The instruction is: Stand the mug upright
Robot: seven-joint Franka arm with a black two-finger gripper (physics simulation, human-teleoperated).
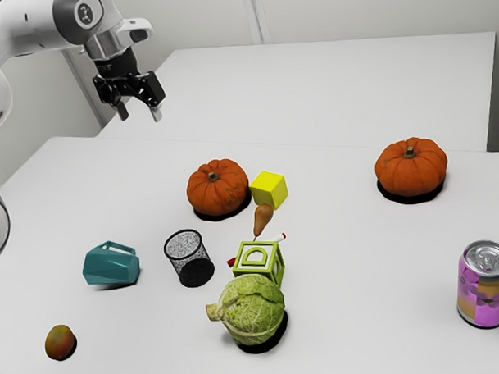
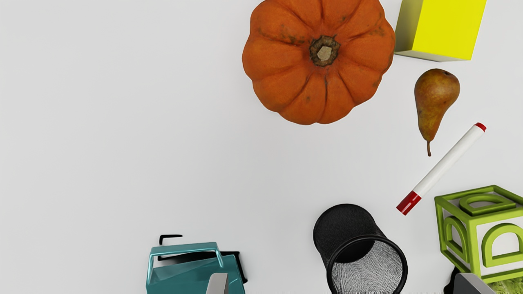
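The teal mug [image 1: 111,266] lies on its side on the table near the exterior view's left, its handle facing up and away. My gripper [image 1: 140,114] hangs high above the table's far left part in that view, well apart from the mug. In the wrist view the mug [image 2: 192,273] is partly behind one fingertip, and its lower part is cut off by the picture's edge. The gripper [image 2: 343,283] stands open there, its two fingertips wide apart with nothing held between them.
A black mesh cup [image 1: 190,257] stands beside the mug. Around them are a mango [image 1: 60,342], a cabbage [image 1: 252,310], a green letter block [image 1: 259,261], a marker [image 2: 445,163], a pear [image 1: 263,219], a yellow cube [image 1: 268,190], two pumpkins [image 1: 217,188] and a can [image 1: 486,284].
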